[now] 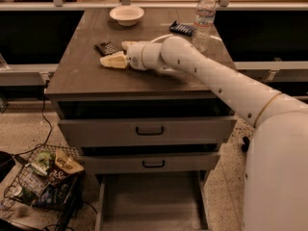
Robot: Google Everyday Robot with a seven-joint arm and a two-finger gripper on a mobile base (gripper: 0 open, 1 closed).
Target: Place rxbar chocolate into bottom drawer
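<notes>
The rxbar chocolate point(107, 47) is lying flat on the counter point(79, 73), toward its left half and a little behind the middle, black wrapper facing up. The hand point(112, 53) is hovering low right at the bar, its two cream fingers point(113, 60) standing apart: one is reaching along the near side of the bar, the other is sitting behind it to the right, and neither is clamping anything. Whether a finger is touching the wrapper cannot be told.

The white arm point(216, 81) is stretching in from the lower right across the counter. Farther back a pale bowl point(126, 14) is sitting near the rear edge, and to the right a dark blue bar point(182, 29) is lying just beside a clear water bottle point(204, 18).

Below, the top drawer point(149, 129) and middle drawer point(153, 162) are sitting closed or nearly so, while the bottom drawer point(149, 203) is standing pulled out at floor level. A wire basket point(29, 177) of snack packets is resting on the floor to the left.
</notes>
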